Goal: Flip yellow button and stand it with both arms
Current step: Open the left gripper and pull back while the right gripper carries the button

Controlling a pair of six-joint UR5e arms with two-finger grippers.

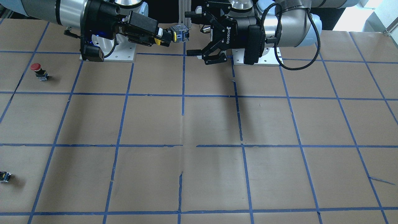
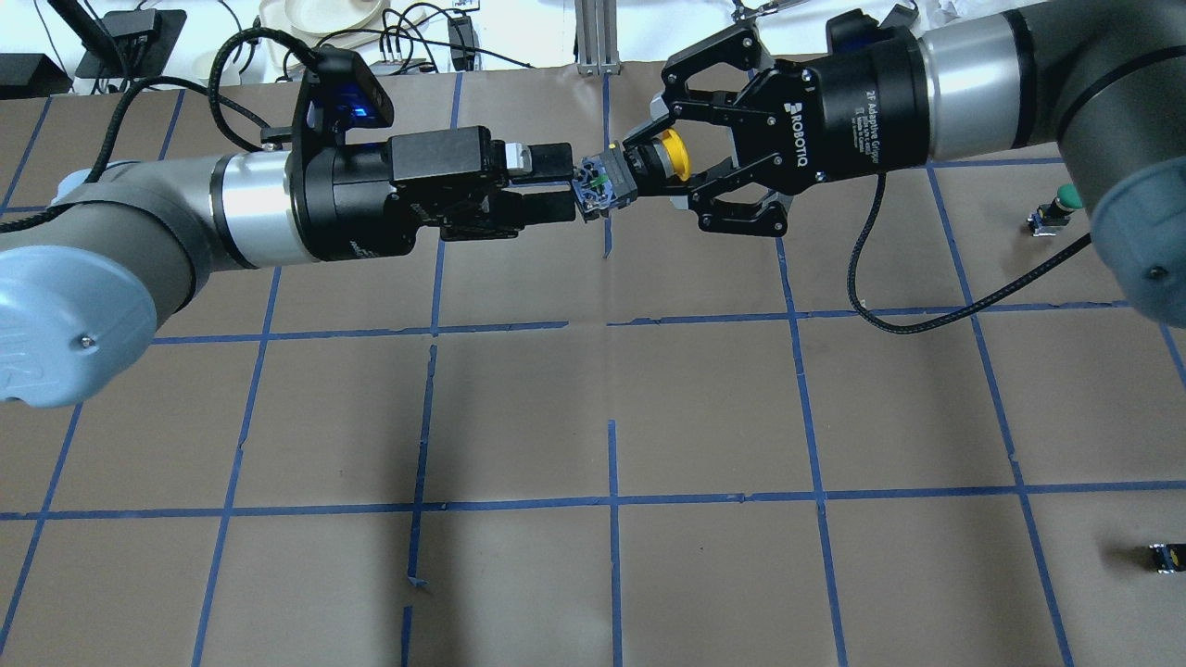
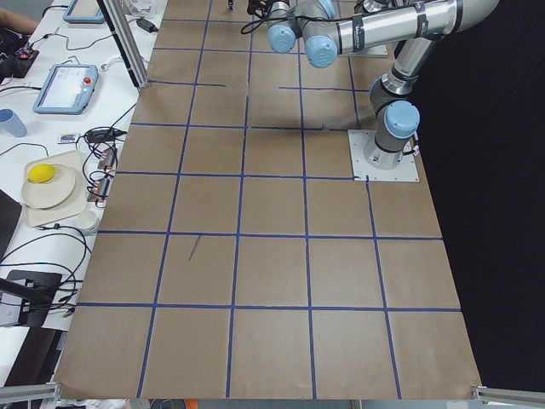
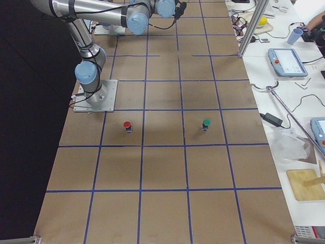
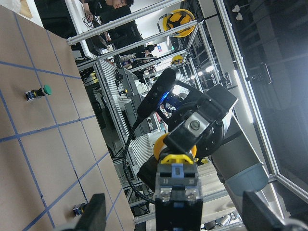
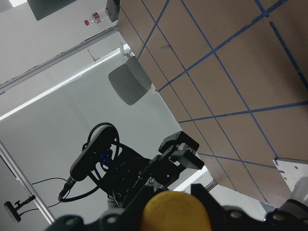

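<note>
- Your table (image 1: 211,174) is covered in brown paper marked with a grid of blue tape.
- The yellow button (image 2: 600,182) is off the surface. It is held level in the air between the two arms, well above the paper, with its cap toward the right arm and its body toward the left.
- The right gripper (image 2: 639,171) has its fingers clamped on the button next to the cap.
- The left gripper (image 1: 189,33) has its fingers spread wide, one on each side of the body and clear of it.
- A red button (image 1: 36,69) and a green button (image 2: 1059,206) sit on the paper, well apart from the grippers.
- Along your side runs a white bench (image 4: 256,63) with a pendant (image 3: 68,88), plates (image 3: 51,192) and cables.
- The left wrist view shows people (image 5: 113,21) behind a metal frame.
</note>
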